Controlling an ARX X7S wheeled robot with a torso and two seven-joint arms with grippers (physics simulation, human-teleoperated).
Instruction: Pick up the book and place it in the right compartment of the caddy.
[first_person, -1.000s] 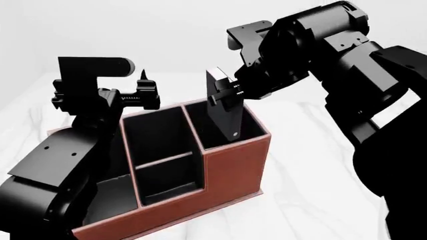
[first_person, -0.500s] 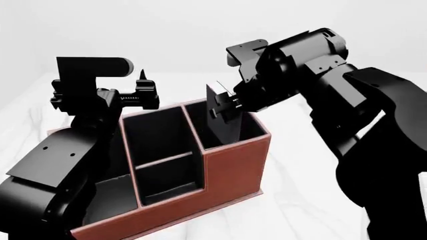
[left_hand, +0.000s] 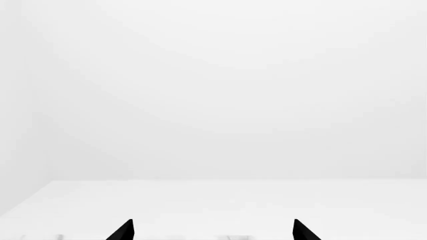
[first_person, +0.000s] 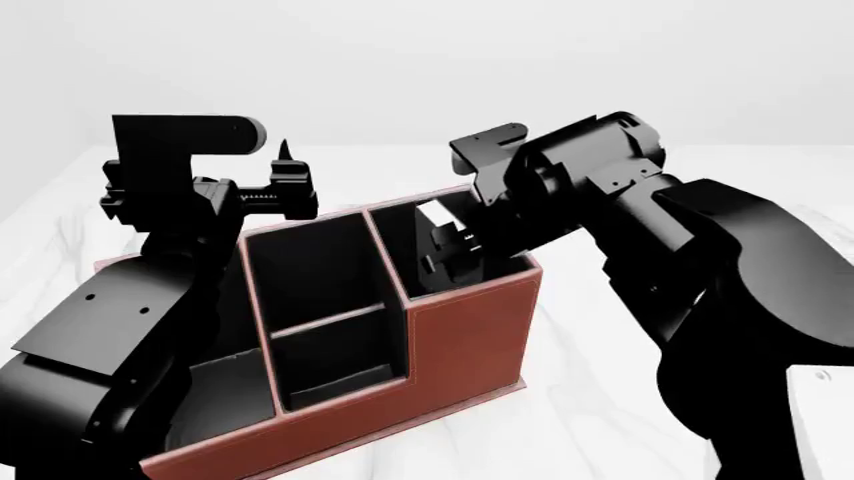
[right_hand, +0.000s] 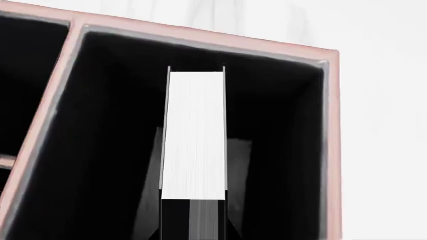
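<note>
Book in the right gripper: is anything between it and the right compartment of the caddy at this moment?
Nothing visible. The right gripper holds the book with its lower part already inside the right compartment of the caddy. In the right wrist view the book's white page edge sits clear of the walls, and the black-lined space around it looks empty.
</note>
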